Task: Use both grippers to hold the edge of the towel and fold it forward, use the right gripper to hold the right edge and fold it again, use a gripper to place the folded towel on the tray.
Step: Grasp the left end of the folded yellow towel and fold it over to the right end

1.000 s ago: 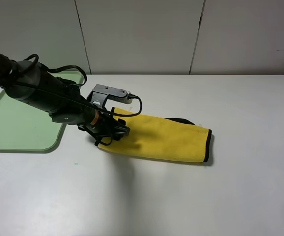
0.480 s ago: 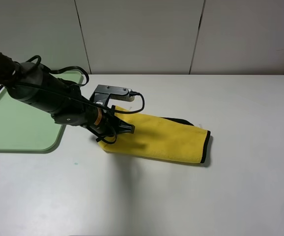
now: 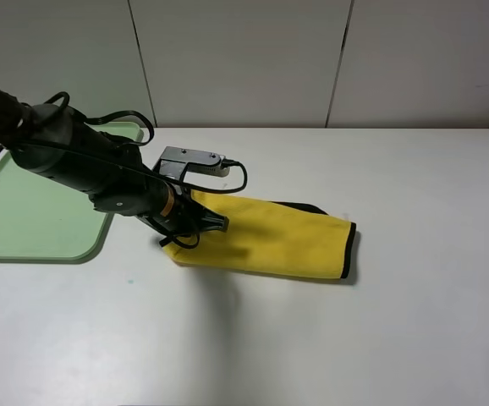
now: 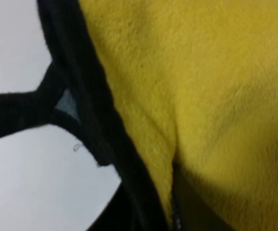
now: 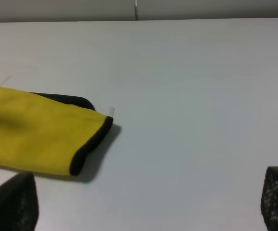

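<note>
The yellow towel lies folded into a long strip on the white table, its black edge trim at the right end. My left gripper is shut on the towel's left end, close to the tray's right corner. The left wrist view is filled by yellow cloth, its black trim and the corner loop; the jaws are hidden there. The pale green tray lies at the far left. My right gripper is open and empty, back from the towel's right end; it does not show in the exterior high view.
The white table spreads to the right and front of the towel. A pale panelled wall stands behind the table's back edge. The left arm's black cables loop above the towel's left end.
The left gripper has drawn the towel a little to the left toward the tray; the towel's right end has slid left with it. The towel stays folded.
</note>
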Action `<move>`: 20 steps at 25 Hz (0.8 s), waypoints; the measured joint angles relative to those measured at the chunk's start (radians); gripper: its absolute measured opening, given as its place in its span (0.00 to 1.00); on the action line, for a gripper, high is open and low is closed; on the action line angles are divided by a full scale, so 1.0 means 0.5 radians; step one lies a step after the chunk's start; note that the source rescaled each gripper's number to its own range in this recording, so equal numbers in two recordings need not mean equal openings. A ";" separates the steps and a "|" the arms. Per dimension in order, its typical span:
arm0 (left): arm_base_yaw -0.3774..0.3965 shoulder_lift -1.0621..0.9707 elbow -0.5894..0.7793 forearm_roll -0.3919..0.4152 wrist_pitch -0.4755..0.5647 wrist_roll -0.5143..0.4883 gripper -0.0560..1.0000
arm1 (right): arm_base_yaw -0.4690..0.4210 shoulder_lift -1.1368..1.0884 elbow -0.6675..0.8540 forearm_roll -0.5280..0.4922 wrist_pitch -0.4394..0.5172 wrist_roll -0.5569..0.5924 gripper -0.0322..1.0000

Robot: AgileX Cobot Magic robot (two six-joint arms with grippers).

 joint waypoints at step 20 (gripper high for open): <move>0.094 -0.778 0.054 -0.023 1.100 0.280 0.12 | 0.000 0.000 0.000 0.002 0.000 0.000 1.00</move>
